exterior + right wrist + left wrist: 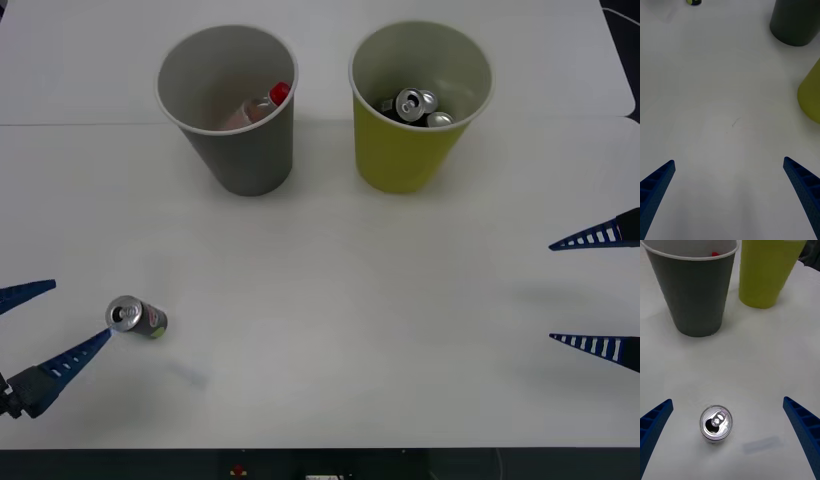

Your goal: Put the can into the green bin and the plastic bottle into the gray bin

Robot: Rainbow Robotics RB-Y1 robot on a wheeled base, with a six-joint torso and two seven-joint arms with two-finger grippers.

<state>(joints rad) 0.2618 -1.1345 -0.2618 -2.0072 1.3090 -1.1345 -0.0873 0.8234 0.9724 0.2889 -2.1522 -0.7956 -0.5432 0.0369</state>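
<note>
One can point(137, 317) left standing upright, table's near left | bottle point(262, 105) already in gray bin point(228, 150) | left gripper point(68, 322) spread wide, above and short of can | right gripper point(592, 290) open, idle | next you reach it, close, lift, carry to green bin point(405, 150).

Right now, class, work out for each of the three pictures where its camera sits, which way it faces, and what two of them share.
Front view: above the arms, looking forward and down at the table; left tool and right tool at the sides.
Left wrist view: on the left arm, facing the can standing upright, seen between its open fingers.
Right wrist view: on the right arm, over bare table, fingers open.
Shared: every view shows the gray bin and green bin.
</note>
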